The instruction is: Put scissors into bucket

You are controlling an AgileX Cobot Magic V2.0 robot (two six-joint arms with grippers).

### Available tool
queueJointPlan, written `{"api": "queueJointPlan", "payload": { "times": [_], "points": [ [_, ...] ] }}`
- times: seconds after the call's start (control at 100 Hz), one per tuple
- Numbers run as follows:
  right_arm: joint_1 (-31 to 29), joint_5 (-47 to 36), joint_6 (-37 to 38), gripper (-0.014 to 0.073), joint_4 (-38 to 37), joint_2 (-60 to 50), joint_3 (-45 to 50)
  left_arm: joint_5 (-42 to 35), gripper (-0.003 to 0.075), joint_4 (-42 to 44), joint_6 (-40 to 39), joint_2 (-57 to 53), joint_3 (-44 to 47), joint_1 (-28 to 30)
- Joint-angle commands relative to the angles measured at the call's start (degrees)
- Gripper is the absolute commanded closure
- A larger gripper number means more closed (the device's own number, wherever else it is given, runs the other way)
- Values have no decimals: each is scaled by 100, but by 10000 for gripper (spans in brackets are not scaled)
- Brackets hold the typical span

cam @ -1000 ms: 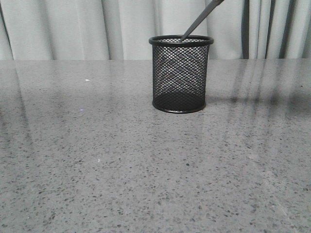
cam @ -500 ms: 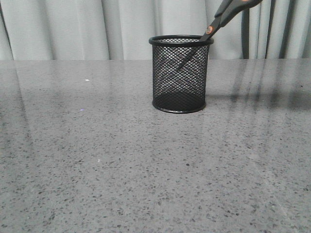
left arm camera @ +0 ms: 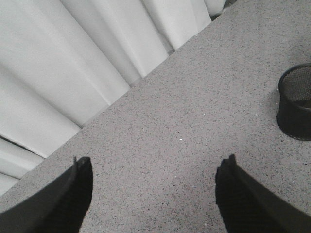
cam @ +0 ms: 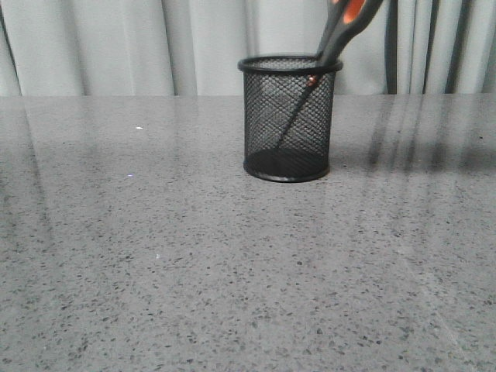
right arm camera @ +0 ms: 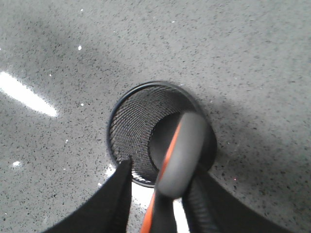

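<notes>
Black right jaws are opening around the scissors, blades inside the bucket; left jaws gape wide.

Scissors are leaning across the bucket mouth, partly blocking entry from above. Table surface around the bucket is lying open for passage.

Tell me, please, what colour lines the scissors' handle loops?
Orange, on the scissors; the front view shows it best.
</notes>
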Motion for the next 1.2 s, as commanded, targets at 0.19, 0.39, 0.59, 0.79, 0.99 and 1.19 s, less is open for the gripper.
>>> {"api": "queueJointPlan", "payload": {
  "times": [0.19, 0.39, 0.59, 0.79, 0.99, 1.19],
  "points": [
    [-294, 42, 178, 333, -262, -192, -965, -337, 227, -129, -57, -109, -180, 18],
    [-574, -36, 178, 335, -598, -444, -1250, -388, 234, -107, -57, -109, -180, 18],
    [-849, -268, 178, 535, -597, -809, -1134, -414, 496, -22, -57, -109, -180, 18],
    [-859, -1171, 189, 652, -575, -1465, -294, -754, 741, -22, -342, -176, -128, 18],
    [-859, -2781, 189, 652, -516, -2522, 1279, -2244, 741, -22, -541, -777, 759, 18],
    [-859, -4520, 189, 652, -372, -3710, 3048, -4623, 741, -356, -541, -1945, 2958, 18]
  ]
}}
